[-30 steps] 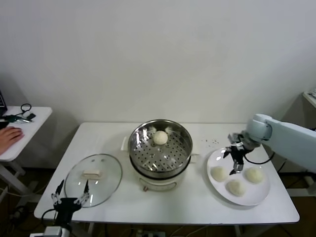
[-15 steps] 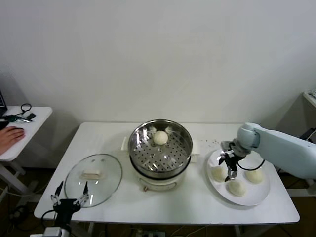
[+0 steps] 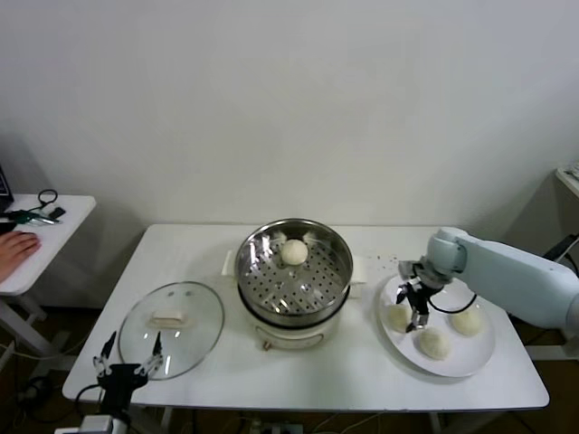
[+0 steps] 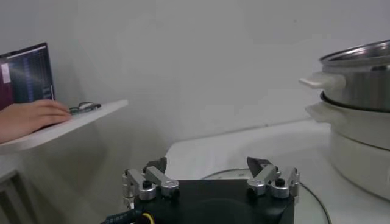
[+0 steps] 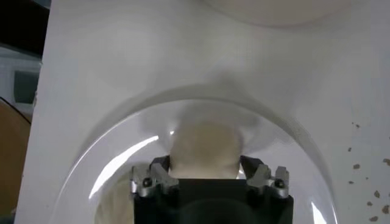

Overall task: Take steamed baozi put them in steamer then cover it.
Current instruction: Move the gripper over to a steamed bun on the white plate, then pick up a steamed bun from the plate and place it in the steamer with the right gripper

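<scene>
Table: white table [image 3: 217,271] carries the steamer, the lid and a plate; a smaller side table [image 3: 63,217] stands apart beyond its left end.
Steamer: round stainless-steel steamer [image 3: 294,271] on a white base sits at mid-table, uncovered, its perforated tray showing.
Bun in steamer: one baozi [image 3: 293,252] lies on the tray toward the far side.
Plate: flat white plate [image 3: 466,362] lies to the right of the steamer, near it.
Buns on plate: three baozi there; the left bun [image 3: 397,317] is under the right arm's tool, the front bun [image 3: 433,344] and right bun [image 3: 466,322] lie just beside it.
Right gripper: right gripper [image 3: 410,311] is down at the left bun; in the right wrist view its fingers [image 5: 152,179] stand either side of that bun [image 5: 204,149], jaws narrowed close against its sides. Whether it is fully clamped I cannot tell.
Cover: glass cover [image 3: 172,329] with a cream handle lies flat at the table's front left, close beside the steamer.
Left gripper: left gripper [image 3: 127,363] is held well above the front-left table edge, by the lid, jaws wide and empty.
Person: a hand [image 3: 16,249] rests on the side table.
</scene>
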`<state>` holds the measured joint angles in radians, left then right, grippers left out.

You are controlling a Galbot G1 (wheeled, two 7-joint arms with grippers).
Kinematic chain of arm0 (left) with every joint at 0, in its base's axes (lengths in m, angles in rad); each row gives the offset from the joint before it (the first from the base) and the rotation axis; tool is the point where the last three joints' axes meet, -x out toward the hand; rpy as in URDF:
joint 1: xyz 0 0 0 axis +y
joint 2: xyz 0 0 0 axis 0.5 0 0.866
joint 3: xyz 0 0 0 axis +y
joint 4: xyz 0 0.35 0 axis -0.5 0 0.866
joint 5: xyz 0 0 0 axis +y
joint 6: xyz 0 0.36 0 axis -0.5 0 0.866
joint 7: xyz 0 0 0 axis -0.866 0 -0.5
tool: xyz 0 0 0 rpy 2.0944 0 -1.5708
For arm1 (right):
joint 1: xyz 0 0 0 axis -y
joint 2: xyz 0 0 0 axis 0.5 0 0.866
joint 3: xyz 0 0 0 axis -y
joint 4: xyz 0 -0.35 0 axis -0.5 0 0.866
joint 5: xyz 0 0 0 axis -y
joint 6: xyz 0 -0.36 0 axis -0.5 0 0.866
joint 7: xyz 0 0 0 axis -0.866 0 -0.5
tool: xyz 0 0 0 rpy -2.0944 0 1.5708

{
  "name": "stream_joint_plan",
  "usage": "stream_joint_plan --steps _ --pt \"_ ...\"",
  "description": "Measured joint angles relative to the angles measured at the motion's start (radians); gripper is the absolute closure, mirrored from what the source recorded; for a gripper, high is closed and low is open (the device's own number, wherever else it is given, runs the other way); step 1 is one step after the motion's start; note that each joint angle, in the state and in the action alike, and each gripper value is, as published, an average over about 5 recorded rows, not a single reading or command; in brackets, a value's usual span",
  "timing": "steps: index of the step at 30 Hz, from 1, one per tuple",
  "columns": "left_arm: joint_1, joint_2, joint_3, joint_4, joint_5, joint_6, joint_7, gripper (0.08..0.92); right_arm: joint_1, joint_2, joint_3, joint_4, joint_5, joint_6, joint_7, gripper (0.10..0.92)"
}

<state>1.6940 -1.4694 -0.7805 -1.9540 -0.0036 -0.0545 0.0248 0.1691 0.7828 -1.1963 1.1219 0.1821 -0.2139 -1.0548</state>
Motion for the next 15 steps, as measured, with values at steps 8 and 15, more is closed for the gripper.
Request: stream_joint_plan --steps 8,15 --pt "0.006 0.000 0.006 -0.002 0.001 0.000 -0.001 0.177 0.031 -0.023 -0.005 0.016 0.024 0.001 0.001 0.336" --pt "0.015 0.000 0.019 -0.011 0.006 -0.001 -0.001 0.177 0.151 -0.052 -0.062 0.041 0.089 0.014 -0.005 0.338"
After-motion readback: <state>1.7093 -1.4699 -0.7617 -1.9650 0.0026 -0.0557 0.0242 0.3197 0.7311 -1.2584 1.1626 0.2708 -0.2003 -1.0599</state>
